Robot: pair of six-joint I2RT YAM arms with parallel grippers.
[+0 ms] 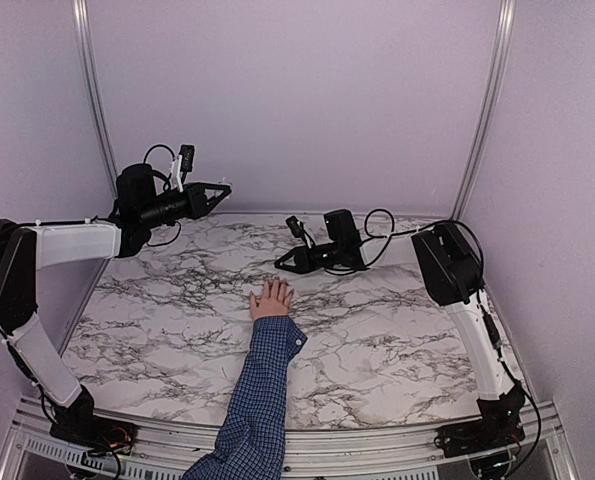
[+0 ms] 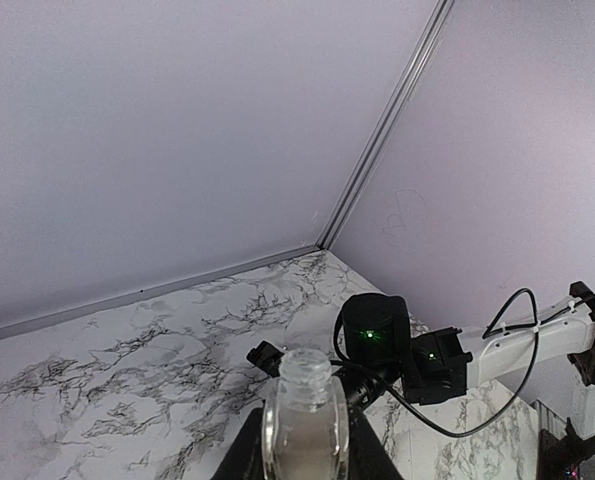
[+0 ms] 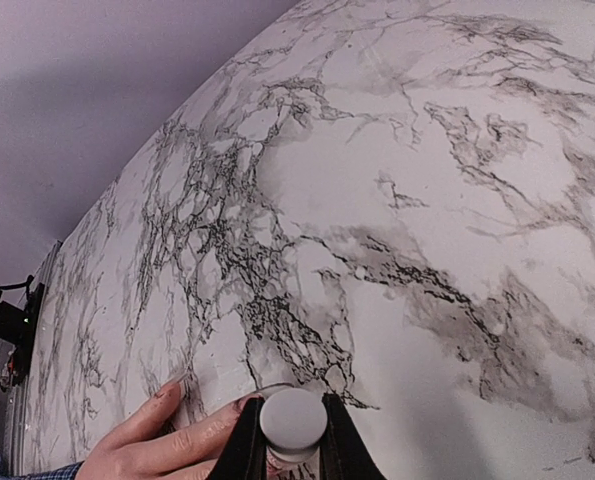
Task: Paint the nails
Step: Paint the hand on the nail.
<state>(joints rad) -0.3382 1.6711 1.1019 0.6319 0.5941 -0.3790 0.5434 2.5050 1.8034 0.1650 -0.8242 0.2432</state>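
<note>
From above, the hand (image 1: 270, 300) lies palm down mid-table (image 1: 377, 330), with the right gripper (image 1: 281, 266) just beyond it and the left gripper (image 1: 223, 188) raised well off to the left. The left wrist view shows its jaws clamped on an open clear bottle (image 2: 303, 425). The right wrist view shows the other gripper closed on a round white cap (image 3: 293, 420), close by the nails (image 3: 165, 392).

A black-veined white marble table (image 1: 377, 340) stands between plain lilac walls (image 1: 297, 100) with metal corner rails (image 1: 484, 110).
</note>
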